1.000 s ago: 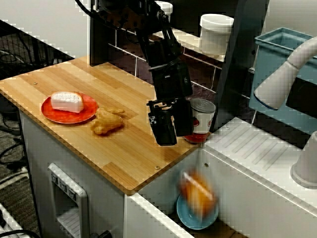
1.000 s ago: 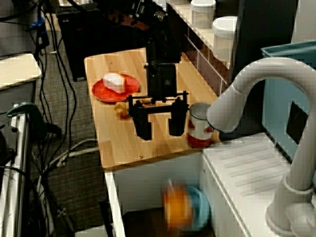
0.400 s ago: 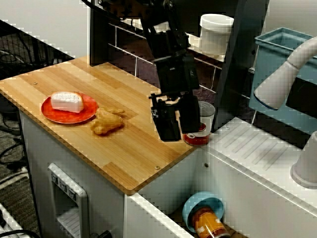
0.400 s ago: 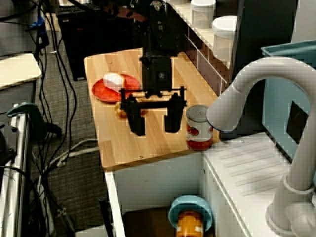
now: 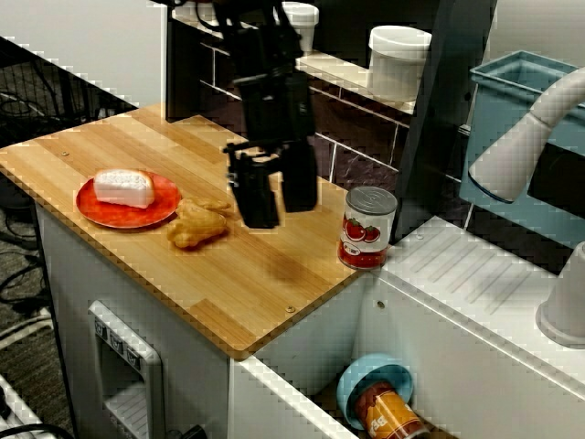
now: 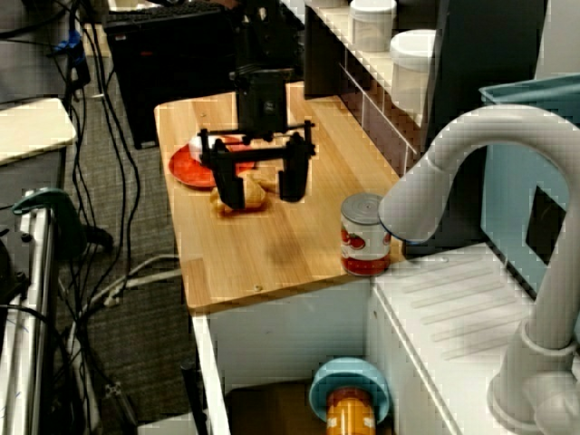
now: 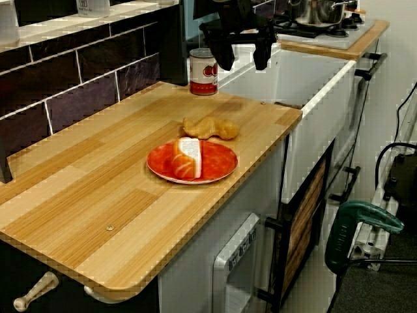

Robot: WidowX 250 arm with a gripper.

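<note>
A fried golden piece [image 5: 195, 226], flat on the wooden counter [image 5: 265, 274], just beside the red plate [image 5: 132, 218], on the plate's side toward the tomato can [image 5: 367, 228]; touching the rim or not, hard to tell. Above the wood and a little farther from the plate than the piece: the gripper [image 5: 280, 212], jaws wide apart, nothing between them. On the plate itself, a white wedge [image 5: 123, 187], well inside the rim.

For a good grasp of the piece, as a judgement only: shift the fingers toward the plate, to both sides of the piece, then straight down, stopping short of the wood. Squeeze across the narrow middle, not the lumpy ends. Keep the plate-side finger off the rim, to avoid a pushed plate.

Open room: bare wood from the piece away from the plate up to the can, well apart. Front counter edge near the plate. Past the can, a drop into the sink [image 5: 311, 352], with a blue bowl [image 5: 352, 384] and an orange can [image 5: 388, 416] at the bottom. Behind the plate, a tiled wall [image 7: 85, 81]. Freest approach probably from above.
</note>
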